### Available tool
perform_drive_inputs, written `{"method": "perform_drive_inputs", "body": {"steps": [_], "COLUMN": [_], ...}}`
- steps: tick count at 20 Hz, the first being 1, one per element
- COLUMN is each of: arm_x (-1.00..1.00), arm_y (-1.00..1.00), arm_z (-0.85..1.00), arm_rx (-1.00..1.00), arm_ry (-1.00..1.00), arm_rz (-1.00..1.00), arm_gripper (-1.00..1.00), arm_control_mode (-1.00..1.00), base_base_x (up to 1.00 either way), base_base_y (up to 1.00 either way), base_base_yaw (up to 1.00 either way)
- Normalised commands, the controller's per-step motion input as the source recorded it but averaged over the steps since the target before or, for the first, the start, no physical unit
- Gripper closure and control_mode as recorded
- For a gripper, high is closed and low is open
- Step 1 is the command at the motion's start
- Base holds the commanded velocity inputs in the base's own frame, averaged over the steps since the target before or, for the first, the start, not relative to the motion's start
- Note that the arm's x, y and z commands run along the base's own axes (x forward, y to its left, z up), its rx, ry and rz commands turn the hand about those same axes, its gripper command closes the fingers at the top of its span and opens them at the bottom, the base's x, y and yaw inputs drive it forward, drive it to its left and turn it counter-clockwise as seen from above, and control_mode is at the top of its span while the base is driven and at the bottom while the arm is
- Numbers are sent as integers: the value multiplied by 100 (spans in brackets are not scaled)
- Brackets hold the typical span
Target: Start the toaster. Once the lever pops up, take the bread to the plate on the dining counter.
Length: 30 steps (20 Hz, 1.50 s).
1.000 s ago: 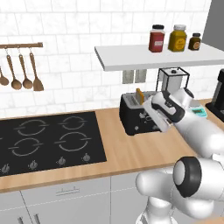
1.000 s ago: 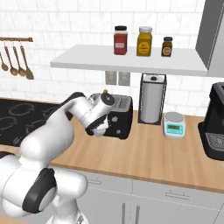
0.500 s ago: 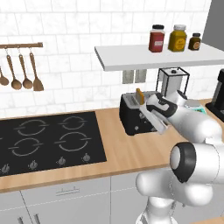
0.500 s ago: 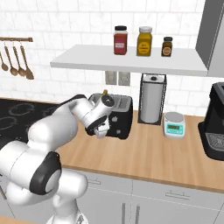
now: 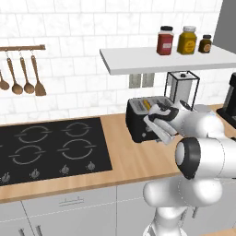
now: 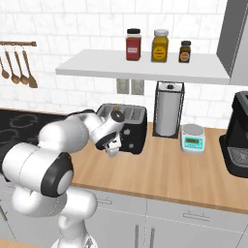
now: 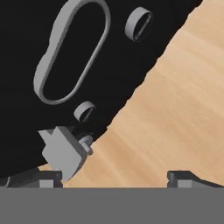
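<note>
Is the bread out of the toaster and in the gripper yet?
No, the bread sits in the toaster slot, and the gripper is open and empty.

The toaster (image 6: 127, 127) stood on the countertop (image 6: 184, 167), at the back by the wall. My tool (image 6: 112, 145) was low, against its front. The hob (image 5: 50, 147) lay to the toaster's left; to its right stood the paper-roll stand (image 6: 168, 110), then the scale (image 6: 193, 138). Above the toaster, a shelf (image 6: 140, 70) carried three jars (image 6: 160, 45).

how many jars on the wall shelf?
3, in a row on the shelf: red-brown jar at left, yellow jar in the middle, small dark jar at right. None look hidden.
</note>
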Motion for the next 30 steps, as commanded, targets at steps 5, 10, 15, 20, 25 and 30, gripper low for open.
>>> {"method": "perform_drive_inputs", "body": {"steps": [5,10,15,20,25,30], "arm_x": [11,3,0,0,-12,-59], "arm_y": [0,0,0,-8,-11,-6], "arm_z": [-50,-68,-90,-100,-28,67], "arm_rx": [-7,-23,-28,-24,-27,-6], "arm_ry": [1,6,2,0,-5,-14], "arm_rz": [1,16,29,34,26,14], "arm_gripper": [-100,-100,-100,-100,-100,-100], "arm_control_mode": [-100,-100,-100,-100,-100,-100], "base_base_x": [0,0,0,0,0,0], "base_base_y": [0,0,0,0,0,0], "base_base_yaw": [0,0,0,0,0,0]}}
